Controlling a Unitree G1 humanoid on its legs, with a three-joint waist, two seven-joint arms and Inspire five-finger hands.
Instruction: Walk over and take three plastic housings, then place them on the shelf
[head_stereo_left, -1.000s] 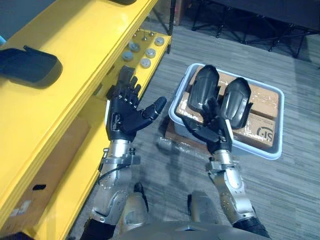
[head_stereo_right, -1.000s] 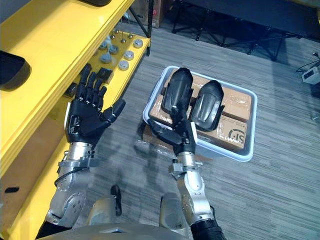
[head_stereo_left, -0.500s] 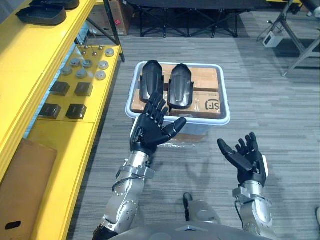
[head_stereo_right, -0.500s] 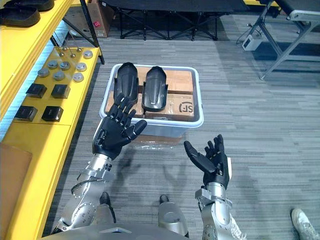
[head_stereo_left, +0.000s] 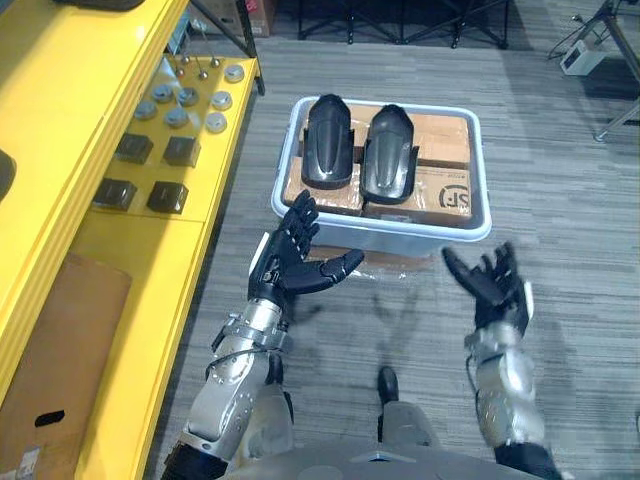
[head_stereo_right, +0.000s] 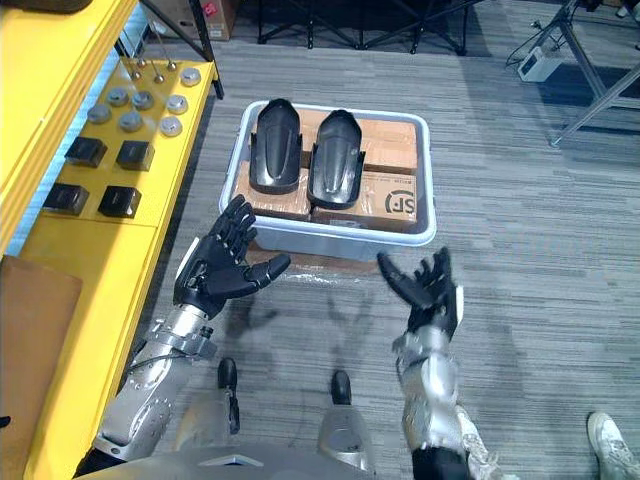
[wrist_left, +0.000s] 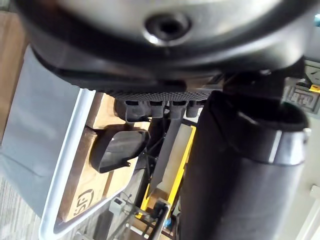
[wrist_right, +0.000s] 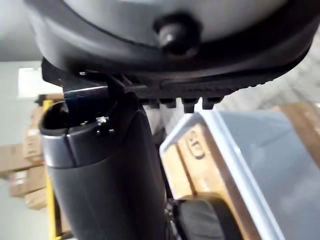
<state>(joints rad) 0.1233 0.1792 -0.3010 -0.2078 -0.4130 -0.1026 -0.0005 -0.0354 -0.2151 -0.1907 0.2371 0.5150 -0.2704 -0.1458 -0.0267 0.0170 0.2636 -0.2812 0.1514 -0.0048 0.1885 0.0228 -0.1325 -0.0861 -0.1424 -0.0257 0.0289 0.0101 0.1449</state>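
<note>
Nearest, the left hand and the right hand hover palm-up above the grey floor, fingers spread straight and holding nothing; the left one sits just short of the tub's near corner, the right off its other corner.

Beyond them stands a pale tub. Inside it lie two dark plastic housings, hollow side up and side by side, resting on cardboard boxes. Neither hand touches them.

They look like thin moulded shells, so probably light and stiff, unlikely to bend under a firm squeeze. The glossy, rounded backs seem slippery, so a grip from above would likely slide off. A good hold is probably across the width, with the thumb on one long edge and the fingers hooked over the other. The nearer housing's free outer edge looks easiest to reach, since the inner edges sit close together.

Along the robot's left runs the yellow shelf, where they are to go
</note>
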